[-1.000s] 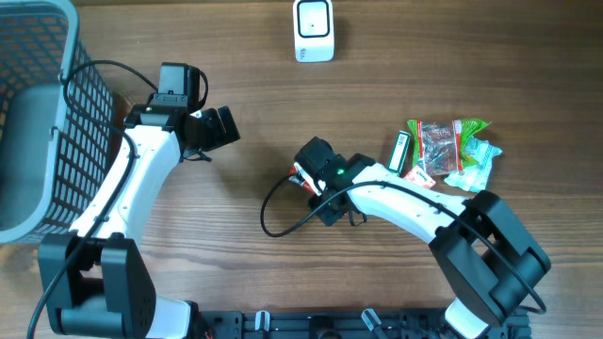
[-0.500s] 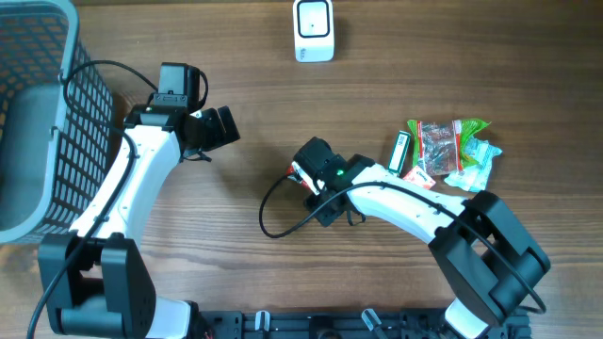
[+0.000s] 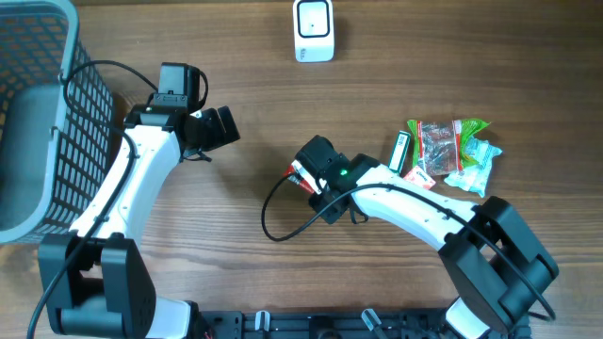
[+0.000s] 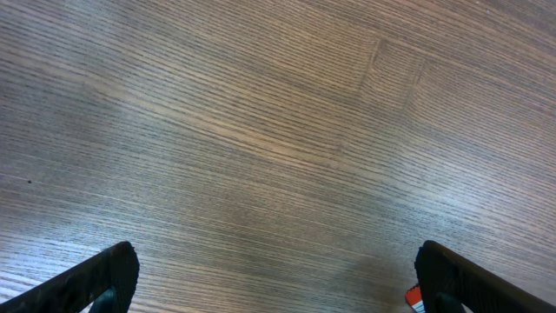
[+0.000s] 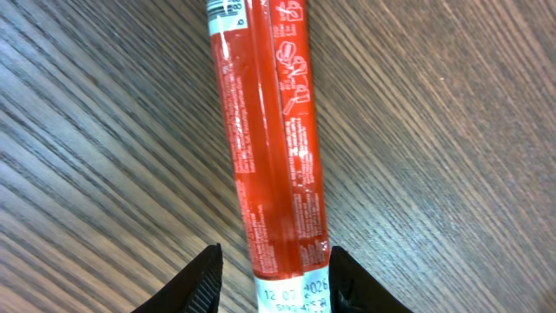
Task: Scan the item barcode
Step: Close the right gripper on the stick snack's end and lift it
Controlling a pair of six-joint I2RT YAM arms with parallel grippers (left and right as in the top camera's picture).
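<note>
Red stick packet [image 5: 274,130], "12 07" on white end; right end effector [image 5: 274,252] half-open astride it.

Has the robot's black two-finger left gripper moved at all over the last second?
No. The left gripper sits just as far from the grey mesh basket and the white scanner box as before.

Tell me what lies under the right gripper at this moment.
A red packet lies flat on the wooden table, between the right gripper's fingers. From overhead the gripper covers it, bar a red end; its underside is hidden.
</note>
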